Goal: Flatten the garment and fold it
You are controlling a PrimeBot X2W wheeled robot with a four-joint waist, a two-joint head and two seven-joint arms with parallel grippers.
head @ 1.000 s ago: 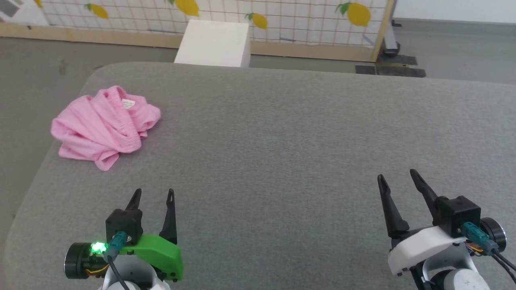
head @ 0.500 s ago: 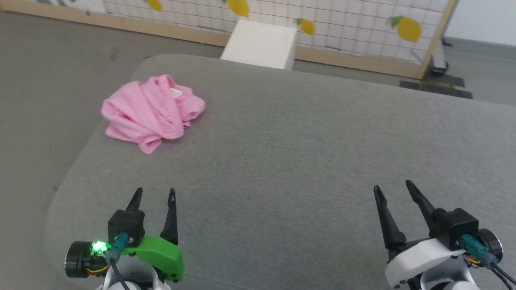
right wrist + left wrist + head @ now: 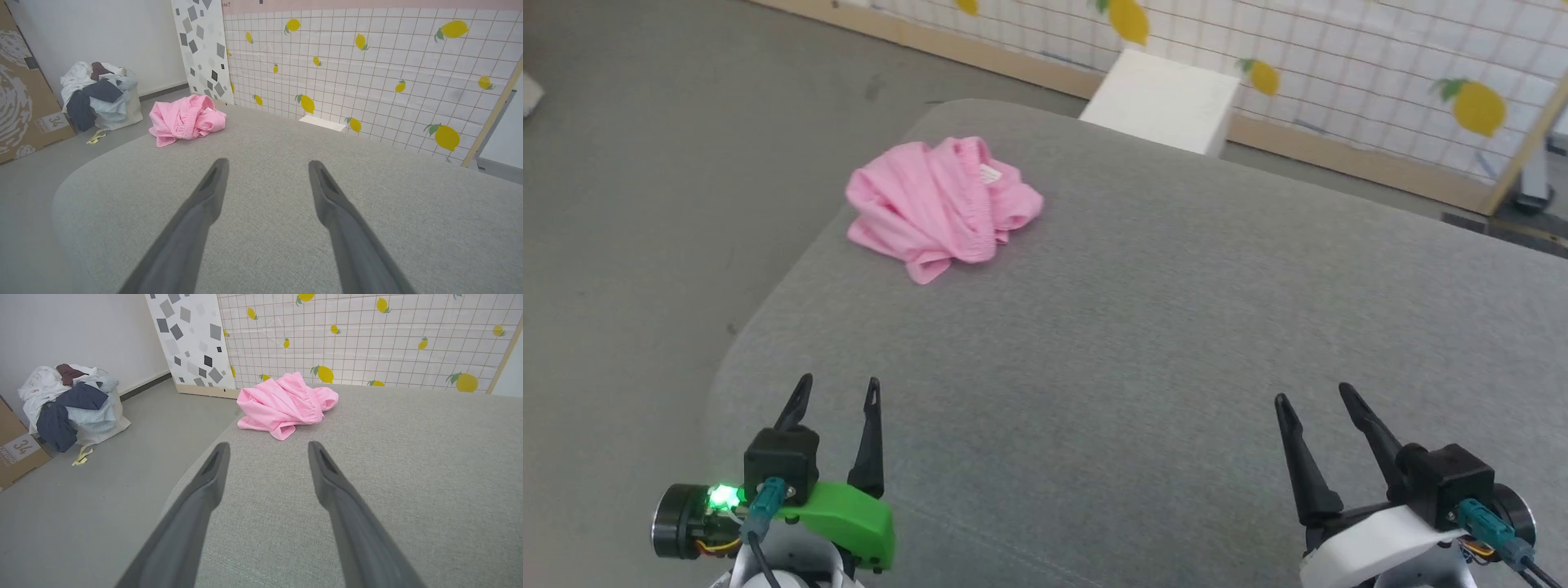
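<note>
The left gripper (image 3: pixel 838 382) stands with its two dark fingers apart, a clear gap between the tips. It holds nothing and touches nothing, hovering over the near left part of the grey padded table (image 3: pixel 1143 327). The right gripper (image 3: pixel 1312 394) is spread the same way and is empty over the near right part, its fingers leaning a little leftward in the head view. The garment (image 3: pixel 935 208) lies as a crumpled pink heap at the table's far left corner, just beside the rounded edge. It is well apart from both grippers and nearer the left one. The head view gives the layout from above: the small white label (image 3: pixel 990 173) on the far side of the heap and a white box (image 3: pixel 1168 98) behind the table, before the lemon-print screen (image 3: pixel 1380 73). The left wrist view, looking low along the fingers, adds a heap of laundry (image 3: pixel 67 400) on the floor (image 3: pixel 102 506), a cardboard box (image 3: pixel 14 455) marked 34, and a panel of grey squares (image 3: pixel 190 335). The gathered band (image 3: pixel 980 212) runs from the heap's far edge toward the robot, and one loose corner points at the near left. Bunched as it is, the garment's long axis is hard to read; it seems to lie across the table, left to right.
</note>
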